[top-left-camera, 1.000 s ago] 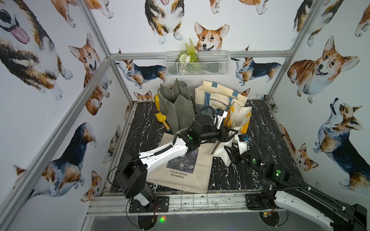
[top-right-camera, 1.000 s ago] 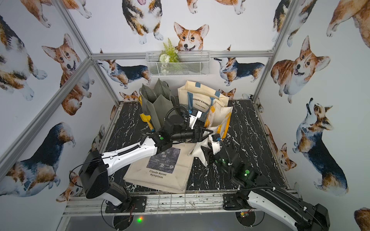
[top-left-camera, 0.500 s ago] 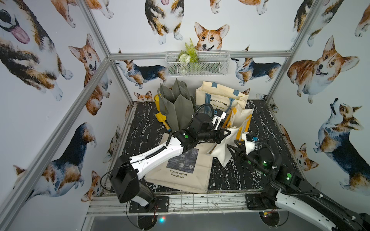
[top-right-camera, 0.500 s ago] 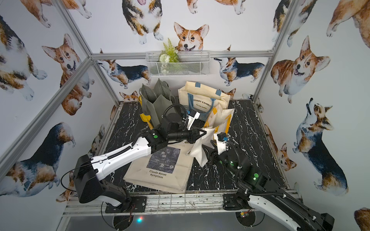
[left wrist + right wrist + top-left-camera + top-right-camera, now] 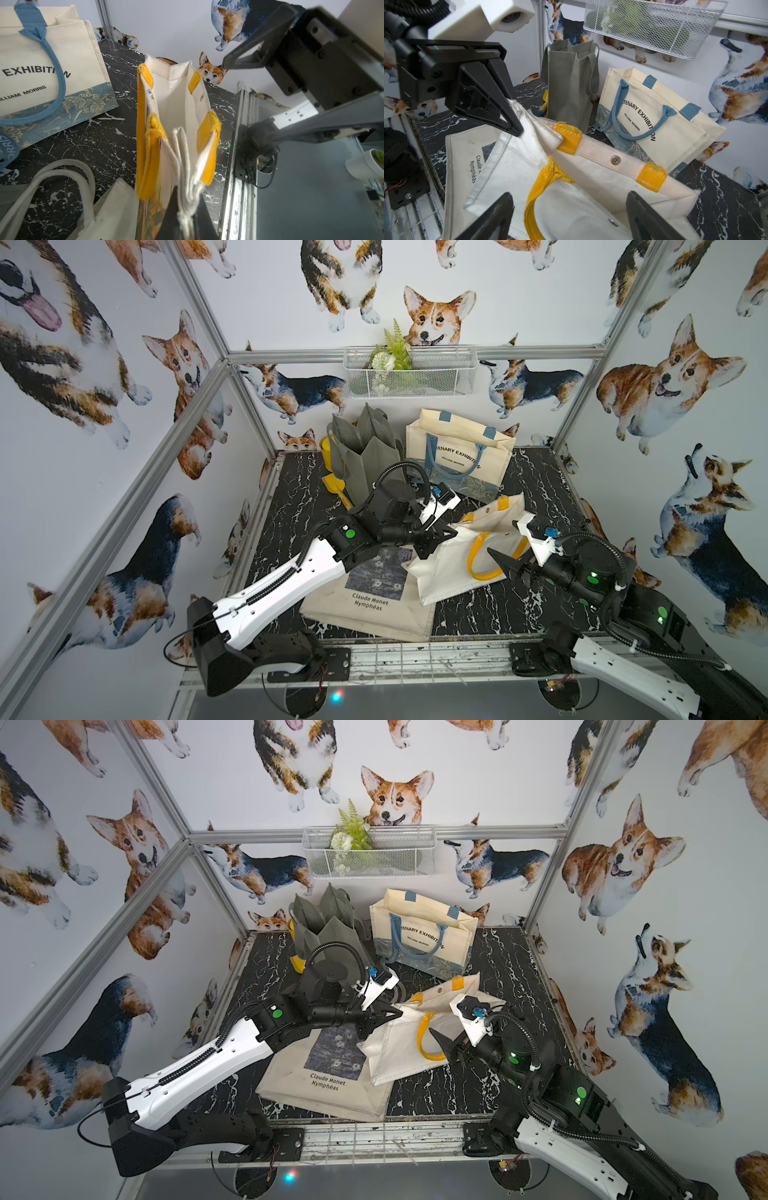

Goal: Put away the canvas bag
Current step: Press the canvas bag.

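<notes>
Near the centre in a top view, the left gripper point(image 5: 434, 538) is clamped tight on a top corner of the canvas bag point(image 5: 451, 572). The bag is white cloth with yellow handles and a snap. It hangs mid-frame over the black table point(image 5: 291, 497), overlapping a printed tote point(image 5: 399, 614). Right of it, the right gripper point(image 5: 505, 564) gapes wide, holding nothing, perhaps brushing the rim.

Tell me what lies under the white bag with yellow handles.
The white bag overlaps one edge of the flat Monet tote; its other part is over the black marble table. Anything else beneath is covered.
</notes>
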Controlling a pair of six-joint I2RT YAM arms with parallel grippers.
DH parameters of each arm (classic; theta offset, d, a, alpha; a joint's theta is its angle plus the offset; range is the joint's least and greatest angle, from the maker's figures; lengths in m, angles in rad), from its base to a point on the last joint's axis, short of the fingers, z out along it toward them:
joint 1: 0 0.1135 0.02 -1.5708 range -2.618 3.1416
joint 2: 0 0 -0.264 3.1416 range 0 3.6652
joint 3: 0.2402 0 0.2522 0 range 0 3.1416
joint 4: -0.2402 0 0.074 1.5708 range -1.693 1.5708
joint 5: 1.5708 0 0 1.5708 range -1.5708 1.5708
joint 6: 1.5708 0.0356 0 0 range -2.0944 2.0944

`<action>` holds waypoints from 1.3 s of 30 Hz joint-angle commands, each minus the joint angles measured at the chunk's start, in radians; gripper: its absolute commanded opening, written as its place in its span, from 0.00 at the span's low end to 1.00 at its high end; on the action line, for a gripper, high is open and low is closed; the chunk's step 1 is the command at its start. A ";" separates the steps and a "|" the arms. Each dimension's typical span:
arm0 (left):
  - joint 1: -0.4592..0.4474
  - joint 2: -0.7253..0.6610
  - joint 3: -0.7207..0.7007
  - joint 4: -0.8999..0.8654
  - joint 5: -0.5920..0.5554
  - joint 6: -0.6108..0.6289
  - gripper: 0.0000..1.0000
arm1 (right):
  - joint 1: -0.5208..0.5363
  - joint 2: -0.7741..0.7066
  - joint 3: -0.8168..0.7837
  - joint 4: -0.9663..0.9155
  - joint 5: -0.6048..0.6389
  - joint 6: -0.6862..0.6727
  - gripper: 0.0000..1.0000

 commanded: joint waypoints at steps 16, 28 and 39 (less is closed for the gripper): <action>0.000 -0.182 -0.046 -0.054 0.033 0.405 0.00 | -0.019 0.218 0.304 -0.278 -0.330 -0.267 1.00; -0.039 -0.154 0.035 -0.096 0.057 0.515 0.00 | -0.019 0.348 0.339 -0.252 -0.337 -0.395 1.00; -0.098 -0.106 0.104 -0.106 0.010 0.569 0.00 | -0.021 0.372 0.304 -0.232 -0.392 -0.390 0.87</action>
